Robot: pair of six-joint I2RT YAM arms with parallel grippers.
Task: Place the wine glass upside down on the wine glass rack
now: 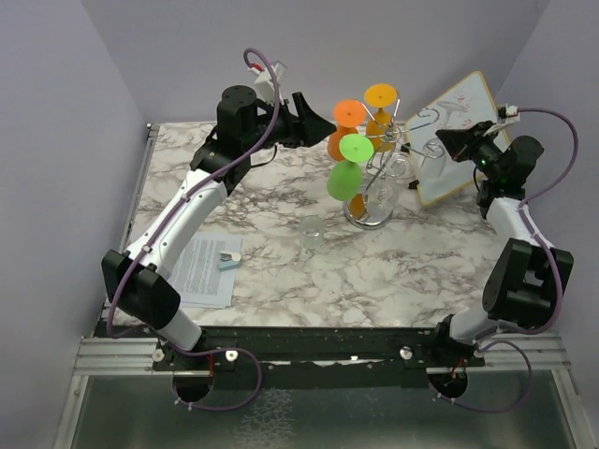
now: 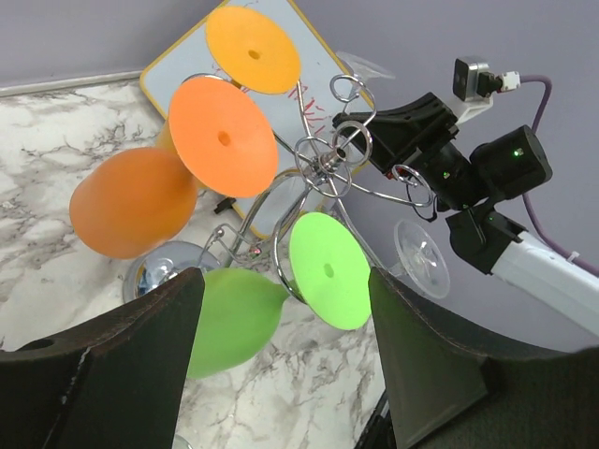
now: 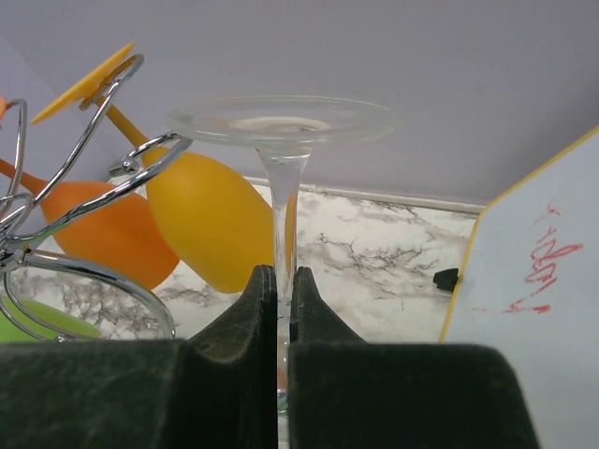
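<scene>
The wine glass rack (image 1: 368, 217) stands mid-table with a shiny disc base and spiral arms (image 2: 328, 164). Orange (image 2: 223, 136), yellow (image 3: 211, 220) and green (image 2: 328, 271) glasses hang on it upside down. My right gripper (image 3: 283, 276) is shut on the stem of a clear wine glass (image 3: 284, 187), foot up, just right of a rack arm (image 3: 126, 168). In the top view this gripper (image 1: 447, 142) and the glass (image 1: 433, 166) are right of the rack. My left gripper (image 1: 314, 126) is open and empty behind the rack on the left; its jaws (image 2: 285, 279) frame the green glass.
A tilted whiteboard (image 1: 459, 131) leans at the back right, close behind my right gripper. A small clear glass (image 1: 311, 229) stands on the marble left of the rack base. A printed sheet (image 1: 201, 271) with a small blue item (image 1: 227, 261) lies front left.
</scene>
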